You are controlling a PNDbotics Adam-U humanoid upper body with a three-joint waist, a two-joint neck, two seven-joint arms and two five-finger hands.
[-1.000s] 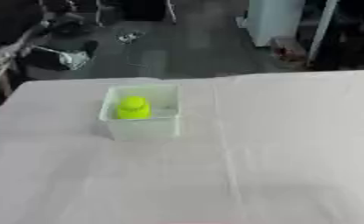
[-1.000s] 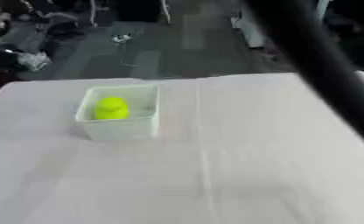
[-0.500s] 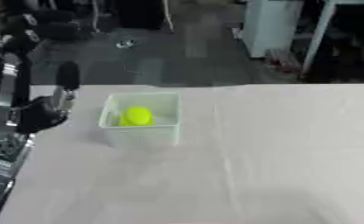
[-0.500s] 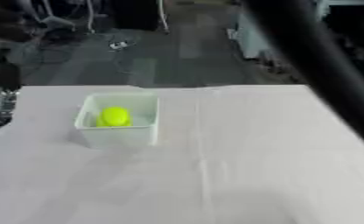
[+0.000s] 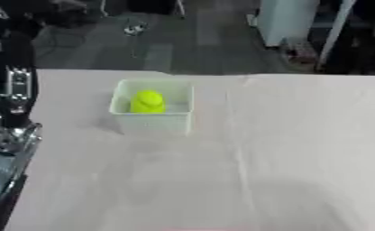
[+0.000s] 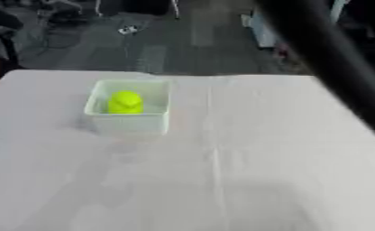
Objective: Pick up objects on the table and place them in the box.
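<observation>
A whitish plastic box [image 5: 153, 118] stands on the white table [image 5: 285, 149], left of the middle. Inside it lies a yellow-green rounded object [image 5: 149, 101]. My left arm [image 5: 16, 85], black with silver parts, stands along the left edge of the left eye view, a little way left of the box and apart from it. Its hand is blurred and I cannot make out its shape. In the right eye view a blurred dark bar close to the lens crosses the upper right; my right arm is out of the picture.
A crease in the tablecloth [image 5: 236, 135] runs front to back, right of the box. Beyond the far table edge lie a dark floor with cables [image 5: 131, 29] and a white cabinet [image 5: 289, 20].
The whole picture has shifted, so the camera has moved. My left arm has come in at the left edge. The box and the object in it stay put.
</observation>
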